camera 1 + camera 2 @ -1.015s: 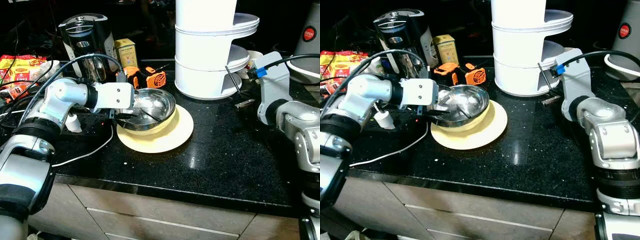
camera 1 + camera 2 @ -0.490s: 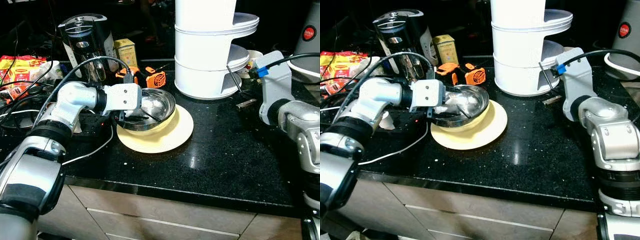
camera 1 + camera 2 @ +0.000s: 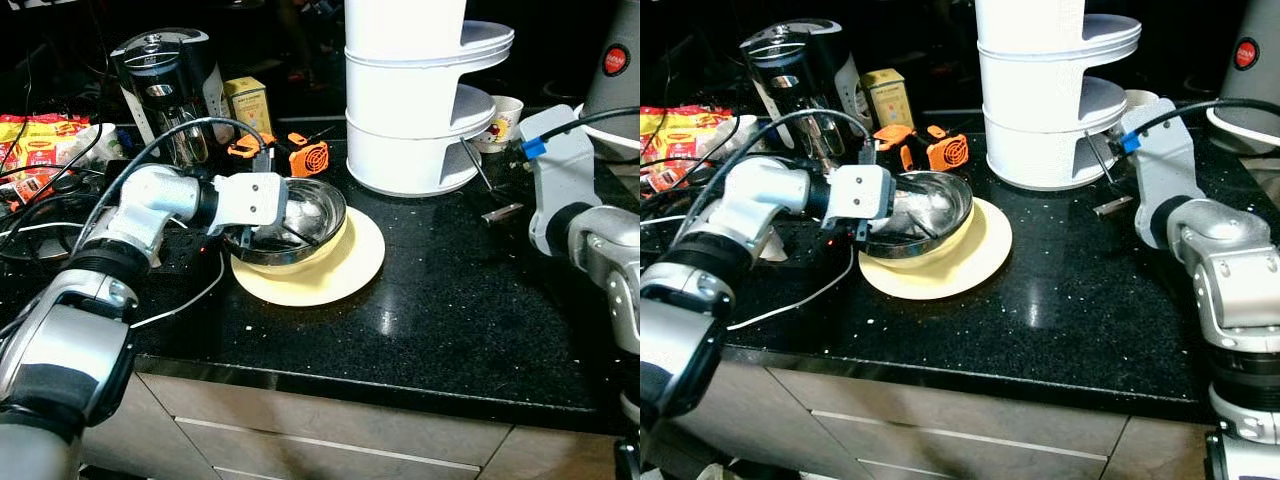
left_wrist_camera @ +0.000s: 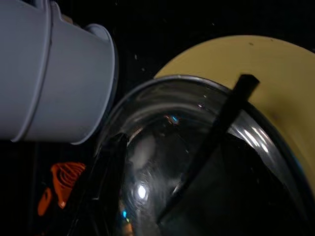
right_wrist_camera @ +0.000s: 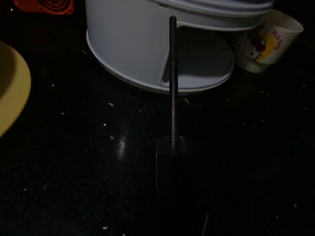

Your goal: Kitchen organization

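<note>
A steel bowl (image 3: 300, 205) rests tilted on a pale yellow plate (image 3: 345, 270) on the black counter. My left gripper (image 3: 280, 238) is open over the bowl, with one black finger (image 4: 216, 132) on either side of a black stick. My right gripper (image 3: 490, 190) is shut beside the base of the white tiered organizer (image 3: 410, 100), holding a thin dark rod. The rod points at the organizer's lower shelf (image 5: 197, 59).
A black coffee maker (image 3: 165, 90), a yellow box (image 3: 245, 100), orange tools (image 3: 305, 157) and snack packets (image 3: 35, 135) crowd the back left. A white cable (image 3: 185, 300) trails across the counter. A printed cup (image 3: 503, 118) sits behind the organizer. The counter's front edge (image 3: 380, 385) is near.
My left wrist has slid rightward, closer over the bowl's rim. Bowl and plate have barely moved. The camera has shifted slightly, and the right arm is almost where it was.
</note>
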Motion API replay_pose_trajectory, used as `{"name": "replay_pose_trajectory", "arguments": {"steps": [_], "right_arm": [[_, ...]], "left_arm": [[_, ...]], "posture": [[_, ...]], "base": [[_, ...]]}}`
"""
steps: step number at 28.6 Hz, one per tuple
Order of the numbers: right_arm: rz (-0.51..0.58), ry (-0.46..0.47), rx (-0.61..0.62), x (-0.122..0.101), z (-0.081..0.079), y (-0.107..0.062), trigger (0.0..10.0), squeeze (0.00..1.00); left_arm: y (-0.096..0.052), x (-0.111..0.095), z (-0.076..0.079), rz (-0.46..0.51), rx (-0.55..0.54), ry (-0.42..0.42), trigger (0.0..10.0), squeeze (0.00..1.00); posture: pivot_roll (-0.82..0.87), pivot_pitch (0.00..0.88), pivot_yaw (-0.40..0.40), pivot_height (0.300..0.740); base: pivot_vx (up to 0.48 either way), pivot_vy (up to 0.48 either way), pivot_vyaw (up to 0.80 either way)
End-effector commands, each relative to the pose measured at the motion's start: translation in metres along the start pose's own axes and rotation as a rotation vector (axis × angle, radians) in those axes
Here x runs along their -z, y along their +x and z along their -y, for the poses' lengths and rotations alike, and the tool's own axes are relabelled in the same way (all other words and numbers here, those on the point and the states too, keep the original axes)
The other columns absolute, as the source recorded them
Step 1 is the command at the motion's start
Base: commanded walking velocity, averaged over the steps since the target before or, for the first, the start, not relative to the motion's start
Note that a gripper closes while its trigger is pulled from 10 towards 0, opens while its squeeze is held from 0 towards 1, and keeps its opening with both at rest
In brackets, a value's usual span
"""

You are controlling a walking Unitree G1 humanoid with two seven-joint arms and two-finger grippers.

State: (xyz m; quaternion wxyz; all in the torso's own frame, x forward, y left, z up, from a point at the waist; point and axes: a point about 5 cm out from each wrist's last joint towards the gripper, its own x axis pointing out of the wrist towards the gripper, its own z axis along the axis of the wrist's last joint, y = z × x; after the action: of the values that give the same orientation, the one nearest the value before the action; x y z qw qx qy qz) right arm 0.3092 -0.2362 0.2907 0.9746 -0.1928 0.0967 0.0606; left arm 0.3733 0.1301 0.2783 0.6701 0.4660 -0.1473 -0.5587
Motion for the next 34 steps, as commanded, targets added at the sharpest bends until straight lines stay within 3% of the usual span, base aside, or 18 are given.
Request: {"name": "replay_pose_trajectory", "arguments": {"steps": [1,7,9,10,11,12,13,15,30,34], "right_arm": [[0.005,0.0,-0.017,-0.001,-0.002,-0.003,10.0,0.0],[-0.009,-0.007,-0.021,-0.001,-0.002,-0.006,10.0,0.0],[-0.011,-0.01,-0.023,-0.002,-0.003,-0.007,10.0,0.0],[-0.012,-0.011,-0.023,-0.003,-0.003,-0.008,10.0,0.0],[-0.013,-0.013,-0.024,-0.003,-0.003,-0.009,10.0,0.0],[-0.014,-0.014,-0.025,-0.003,-0.003,-0.009,10.0,0.0],[-0.014,-0.015,-0.025,-0.003,-0.003,-0.009,10.0,0.0],[-0.014,-0.017,-0.026,-0.004,-0.003,-0.01,10.0,0.0],[0.002,-0.021,-0.03,-0.01,-0.004,-0.01,10.0,0.0],[0.018,-0.017,-0.022,-0.011,-0.003,-0.008,10.0,0.0]], "left_arm": [[-0.001,0.001,0.0,-0.006,-0.001,-0.006,10.0,0.0],[0.006,-0.001,0.003,0.034,0.015,-0.027,10.0,0.0],[0.01,0.0,0.007,0.049,0.04,-0.056,7.5,0.0],[0.011,0.001,0.009,0.055,0.052,-0.069,7.5,0.0],[0.012,0.001,0.011,0.058,0.068,-0.077,3.6,0.0],[0.013,0.002,0.013,0.059,0.077,-0.08,3.6,0.0],[0.013,0.003,0.016,0.058,0.09,-0.085,0.5,0.0],[0.014,0.005,0.02,0.054,0.107,-0.098,0.0,0.0],[0.015,0.005,0.02,0.062,0.099,-0.117,0.0,0.0],[0.013,0.002,0.009,0.069,0.009,-0.109,0.0,0.0]], "posture": [[-0.16,0.067,0.104,0.74],[-0.18,0.084,0.104,0.74],[-0.18,0.091,0.102,0.74],[-0.18,0.093,0.101,0.74],[-0.19,0.094,0.099,0.74],[-0.19,0.094,0.099,0.74],[-0.19,0.095,0.098,0.74],[-0.19,0.096,0.097,0.74],[-0.2,0.088,0.096,0.74],[-0.19,0.082,0.1,0.74]], "base": [[0.0,0.0,0.0],[0.0,0.0,0.0],[0.0,0.0,0.0],[0.0,0.0,0.0],[0.0,0.0,0.0],[0.0,0.0,0.0],[0.0,0.0,0.0],[0.0,0.0,0.0],[0.0,0.0,0.0],[0.0,0.0,0.0]]}}
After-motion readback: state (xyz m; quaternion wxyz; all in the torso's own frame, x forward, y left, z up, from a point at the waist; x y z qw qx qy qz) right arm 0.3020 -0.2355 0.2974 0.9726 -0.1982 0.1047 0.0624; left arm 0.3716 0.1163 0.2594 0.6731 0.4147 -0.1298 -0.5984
